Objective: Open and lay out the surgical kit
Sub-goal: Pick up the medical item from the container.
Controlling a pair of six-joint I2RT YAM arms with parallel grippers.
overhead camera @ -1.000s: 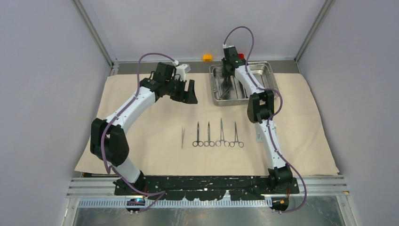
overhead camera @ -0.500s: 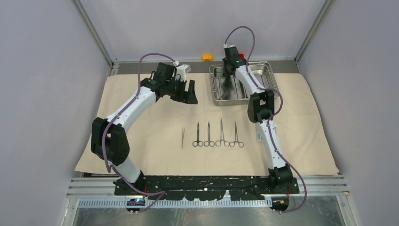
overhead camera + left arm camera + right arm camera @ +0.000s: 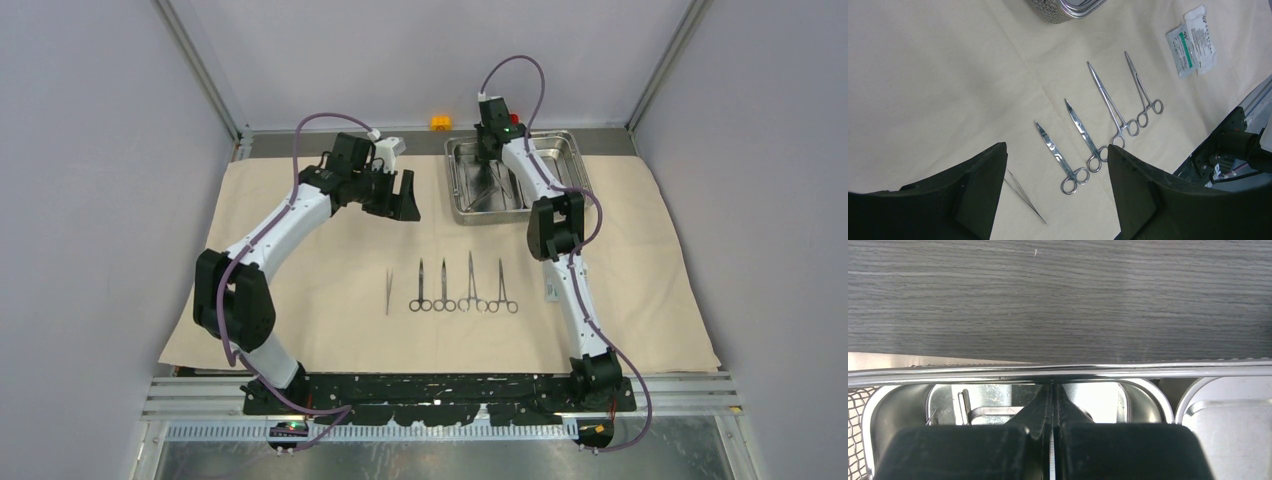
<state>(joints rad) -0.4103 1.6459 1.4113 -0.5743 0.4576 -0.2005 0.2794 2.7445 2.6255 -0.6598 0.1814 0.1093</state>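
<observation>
**Current state**

1. The large beige cloth (image 3: 300, 260) lies spread flat over the table. The shiny two-compartment steel tray (image 3: 560, 150) sits at its far edge, right of centre.
2. Two pairs of steel scissors and two slim steel ring-handled clamps (image 3: 460, 287) lie side by side near the middle of the cloth, rings toward the arm bases. The thin steel tweezers (image 3: 389, 291) lie just left of them, apart from the nearest scissors.
3. The two small white/teal packets (image 3: 1192, 41) lie overlapping on the cloth, right of the tool row. In the top view the right arm covers most of them.
4. The left gripper (image 3: 405, 195) hovers above the cloth, left of the tray. Its fingers (image 3: 983, 190) are spread wide with nothing between them. The tool row shows through the gap.
5. The right gripper (image 3: 1052, 440) hangs inside the tray's left compartment at the far end. Its fingers (image 3: 958, 450) are pressed together. A thin pale sliver shows in the seam; whether it is an instrument cannot be determined.
6. A small orange block (image 3: 440, 122) rests on the table beyond the cloth.

**Change from earlier frames**

- Both arms hold the same poses as one second ago.
- Scissors, clamps, tweezers, tray and cloth have not shifted.
- A small green light (image 3: 513, 128) now shows on the right wrist. It was not lit before.
</observation>
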